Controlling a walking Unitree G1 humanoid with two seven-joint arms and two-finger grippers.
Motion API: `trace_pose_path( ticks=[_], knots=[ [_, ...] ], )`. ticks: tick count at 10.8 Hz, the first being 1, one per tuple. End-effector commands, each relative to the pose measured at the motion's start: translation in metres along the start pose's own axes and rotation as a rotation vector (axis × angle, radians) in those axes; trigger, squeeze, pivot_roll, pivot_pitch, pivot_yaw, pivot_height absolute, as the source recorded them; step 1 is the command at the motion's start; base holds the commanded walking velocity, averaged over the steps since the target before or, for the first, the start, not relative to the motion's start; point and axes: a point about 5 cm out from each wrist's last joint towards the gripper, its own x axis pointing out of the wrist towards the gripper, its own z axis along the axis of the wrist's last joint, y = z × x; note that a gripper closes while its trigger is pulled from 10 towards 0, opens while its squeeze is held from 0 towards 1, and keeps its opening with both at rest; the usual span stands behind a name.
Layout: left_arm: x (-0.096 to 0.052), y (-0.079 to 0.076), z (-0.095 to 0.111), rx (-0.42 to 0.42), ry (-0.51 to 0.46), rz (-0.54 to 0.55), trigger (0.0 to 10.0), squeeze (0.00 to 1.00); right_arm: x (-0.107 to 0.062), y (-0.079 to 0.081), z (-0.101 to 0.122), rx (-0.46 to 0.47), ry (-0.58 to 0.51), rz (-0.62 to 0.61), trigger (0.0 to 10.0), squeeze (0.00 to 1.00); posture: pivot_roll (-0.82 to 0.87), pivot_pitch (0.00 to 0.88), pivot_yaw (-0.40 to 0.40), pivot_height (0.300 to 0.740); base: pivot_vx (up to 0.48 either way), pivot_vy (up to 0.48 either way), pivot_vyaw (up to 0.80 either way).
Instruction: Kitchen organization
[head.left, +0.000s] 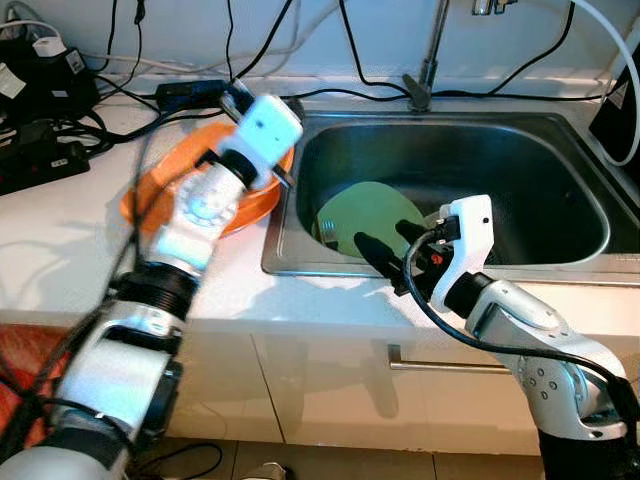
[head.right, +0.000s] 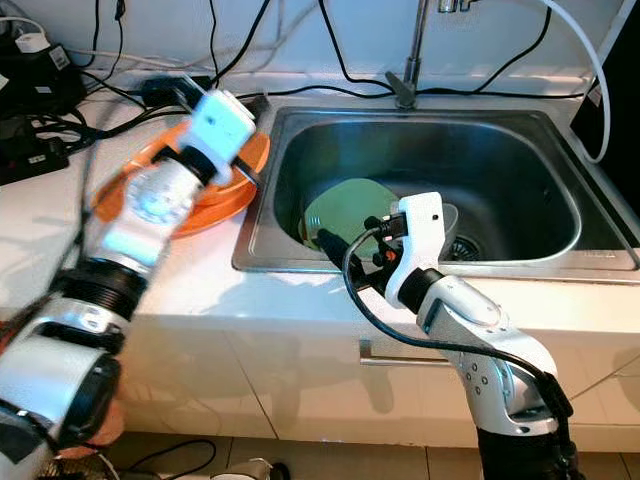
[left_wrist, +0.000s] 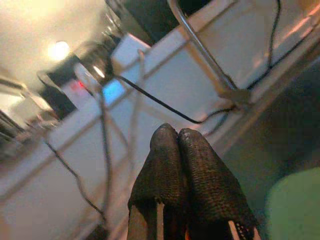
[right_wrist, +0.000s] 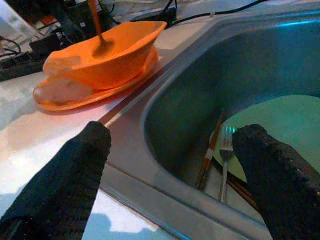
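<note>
Hovering wide open and empty at centre frame, the right gripper (right_wrist: 175, 175) lines up on the round green plate (head.left: 372, 218) (cutlery beside it) in the steel sink (head.left: 560, 250); left gripper (left_wrist: 182, 150), closed, holds nothing.

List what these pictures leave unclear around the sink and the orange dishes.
- Orange bowl and orange plate: in the eye views the left arm covers much of them.
- Left hand: blurred in the eye views; the wrist view shows its fingers pressed together.
- Fork and chopsticks: lower ends cut off behind the sink rim.
- Green plate: its near edge is hidden by the right hand.
</note>
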Motion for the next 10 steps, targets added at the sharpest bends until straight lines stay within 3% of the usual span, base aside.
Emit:
trace_pose_path(
  ticks=[1,2,3,4,5,8,9,10],
  knots=[
    [0.002,0.017,0.014,0.067,-0.064,0.058,0.0,0.00,0.003,0.001,0.002,-0.016,-0.010,0.004,10.0,0.00,0.07,0.015,0.039,0.740,0.000,0.000,0.00],
    [0.002,0.033,0.032,0.241,-0.146,0.106,0.0,0.00,0.003,0.002,0.001,-0.009,-0.012,0.007,10.0,0.00,0.07,0.011,0.040,0.740,0.000,0.000,0.00],
    [0.002,0.048,0.047,0.289,-0.204,0.181,0.0,0.00,0.004,0.002,0.001,-0.009,-0.015,0.008,10.0,0.00,0.07,0.011,0.041,0.740,0.000,0.000,0.00],
    [0.002,0.058,0.055,0.257,-0.240,0.248,0.0,0.00,0.004,0.002,0.001,-0.009,-0.017,0.007,10.0,0.00,0.08,0.007,0.041,0.740,0.000,0.000,0.00],
    [0.002,0.068,0.055,0.057,-0.252,0.356,0.0,0.00,0.005,0.001,0.002,-0.012,-0.021,0.005,10.0,0.00,0.08,0.004,0.042,0.740,0.000,0.000,0.00],
    [0.010,0.069,0.048,-0.572,-0.253,0.437,0.0,0.00,0.006,0.001,0.002,-0.016,-0.029,-0.002,10.0,0.00,0.08,0.004,0.042,0.740,0.000,0.000,0.00],
    [0.014,0.067,0.050,-0.876,-0.280,0.442,0.0,0.00,0.007,0.000,0.003,-0.005,-0.043,-0.016,10.0,0.00,0.08,0.004,0.041,0.740,0.000,0.000,0.00],
    [0.016,0.062,0.046,-1.089,-0.289,0.435,0.0,0.00,0.010,0.000,0.008,0.024,-0.071,-0.022,10.0,0.00,0.08,0.007,0.041,0.740,0.000,0.000,0.00]
  ],
)
